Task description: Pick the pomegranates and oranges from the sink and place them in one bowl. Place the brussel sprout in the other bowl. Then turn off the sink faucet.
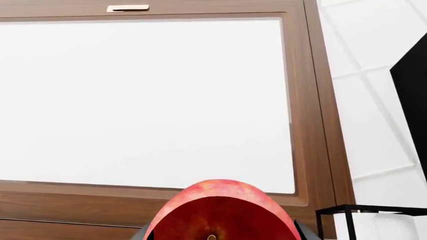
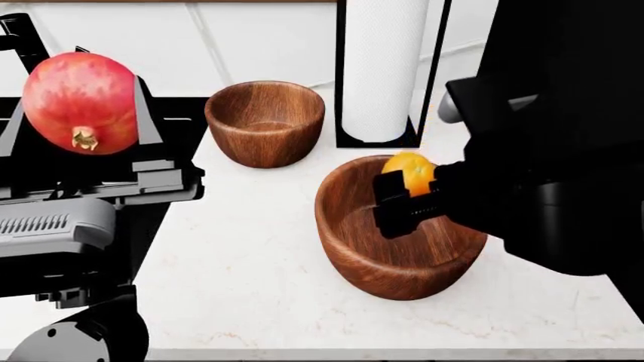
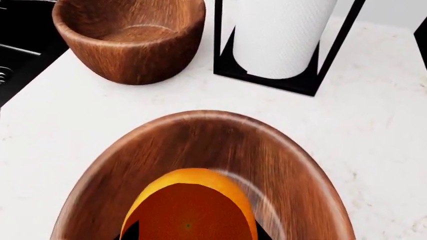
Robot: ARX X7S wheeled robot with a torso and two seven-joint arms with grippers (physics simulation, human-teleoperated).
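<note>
the white counter (image 2: 241,279) spreads across the head view, with the black sink (image 3: 17,55) showing only as a dark edge beside it in the right wrist view. a paper towel roll (image 2: 381,64) stands upright in a black frame at the back of the counter. the larger bowl (image 2: 348,226) sits on the counter nearest the robot, and the smaller bowl (image 2: 265,121) sits behind it, apart from it and just beside the towel frame. the left gripper (image 2: 86,105) is raised at the left side of the head view, away from the bowls, its jaws clamped around a pomegranate (image 2: 81,102) with the stem nub facing the camera. the right gripper (image 2: 406,197) hangs over the larger bowl's hollow, pinching an orange (image 2: 411,170) just above the rim.
</note>
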